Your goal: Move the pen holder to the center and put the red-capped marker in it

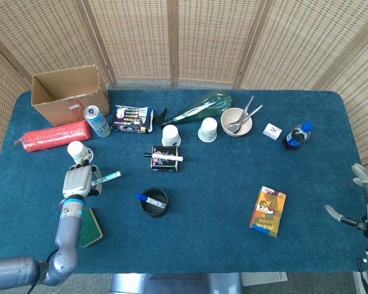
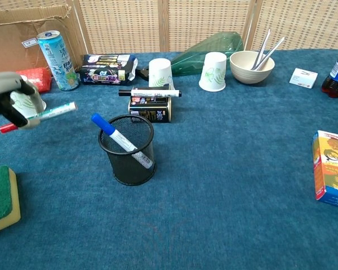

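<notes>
Marker (image 2: 123, 140) in holder (image 2: 127, 151) (mid-table)

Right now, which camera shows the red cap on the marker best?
The chest view. There the red-capped marker is seen from the side, its red tip poking out past the left hand that holds it. In the head view the hand covers that end, so only the white barrel shows.

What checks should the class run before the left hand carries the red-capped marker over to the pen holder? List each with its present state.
1. Left hand holds the red-capped marker: ok.
2. Marker lifted off the table: ok, judging by the chest view.
3. Pen holder upright with its mouth open: ok.
4. Room inside beside the blue-capped marker: ok, it leans to one side.
5. Pen holder at the table's center: cannot tell; it looks slightly left of center.
6. Right hand away from the path: ok, it is at the table's far right edge.
</notes>
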Robot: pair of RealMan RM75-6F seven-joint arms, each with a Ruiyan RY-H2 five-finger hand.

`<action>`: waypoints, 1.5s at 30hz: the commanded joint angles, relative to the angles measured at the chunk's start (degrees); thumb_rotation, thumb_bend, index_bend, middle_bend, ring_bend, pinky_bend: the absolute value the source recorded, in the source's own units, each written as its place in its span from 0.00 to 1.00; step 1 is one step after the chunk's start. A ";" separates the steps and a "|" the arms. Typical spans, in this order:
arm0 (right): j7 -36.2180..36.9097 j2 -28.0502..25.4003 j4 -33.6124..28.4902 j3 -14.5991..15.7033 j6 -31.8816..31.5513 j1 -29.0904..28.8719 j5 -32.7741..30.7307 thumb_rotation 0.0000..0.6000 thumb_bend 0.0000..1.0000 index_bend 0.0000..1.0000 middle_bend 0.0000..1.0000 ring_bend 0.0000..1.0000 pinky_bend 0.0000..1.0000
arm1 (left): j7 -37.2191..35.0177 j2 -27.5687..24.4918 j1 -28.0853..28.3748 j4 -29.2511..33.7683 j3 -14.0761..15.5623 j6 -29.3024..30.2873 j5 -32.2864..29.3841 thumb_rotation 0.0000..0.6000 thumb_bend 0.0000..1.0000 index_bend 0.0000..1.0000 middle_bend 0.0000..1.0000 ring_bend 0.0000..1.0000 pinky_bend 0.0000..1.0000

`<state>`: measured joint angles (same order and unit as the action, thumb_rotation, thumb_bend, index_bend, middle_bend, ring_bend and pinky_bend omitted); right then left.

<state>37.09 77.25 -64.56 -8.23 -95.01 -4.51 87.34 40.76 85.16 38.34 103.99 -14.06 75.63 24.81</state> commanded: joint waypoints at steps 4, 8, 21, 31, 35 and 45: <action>-0.55 0.13 -0.13 0.22 0.11 -0.10 0.30 1.00 0.00 0.11 0.13 0.13 0.29 | -8.32 -6.00 -2.41 6.11 -1.75 -4.43 6.29 1.00 0.47 0.49 0.00 0.00 0.17; -0.90 0.20 -0.21 0.36 0.10 -0.11 0.47 1.00 0.00 0.11 0.13 0.13 0.29 | -13.46 -8.37 -3.76 8.34 -2.06 -5.73 12.61 1.00 0.47 0.50 0.00 0.00 0.19; -1.25 0.09 -0.69 0.38 -0.02 -0.08 0.57 1.00 0.00 0.11 0.13 0.13 0.29 | -15.91 -19.12 -3.24 15.57 0.17 -12.74 20.56 1.00 0.47 0.49 0.00 0.00 0.20; -1.53 0.01 -1.05 0.41 -0.08 -0.12 0.71 1.00 0.00 0.11 0.13 0.13 0.29 | -5.35 -21.85 1.00 13.99 3.84 -12.66 24.37 1.00 0.47 0.49 0.00 0.00 0.22; -1.74 0.03 -1.14 0.48 -0.04 -0.13 0.77 1.00 0.00 0.11 0.13 0.13 0.29 | -1.79 -20.75 2.24 12.15 5.14 -11.92 27.38 1.00 0.47 0.49 0.00 0.00 0.22; -1.80 -0.03 -1.42 0.40 -0.16 -0.13 0.75 1.00 0.00 0.12 0.13 0.13 0.29 | 9.50 -21.24 7.99 9.45 7.89 -15.14 36.04 1.00 0.47 0.49 0.00 0.00 0.25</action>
<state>35.29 77.22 -65.98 -7.83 -95.16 -4.63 88.09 49.12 64.23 45.26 113.79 -6.75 61.32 59.62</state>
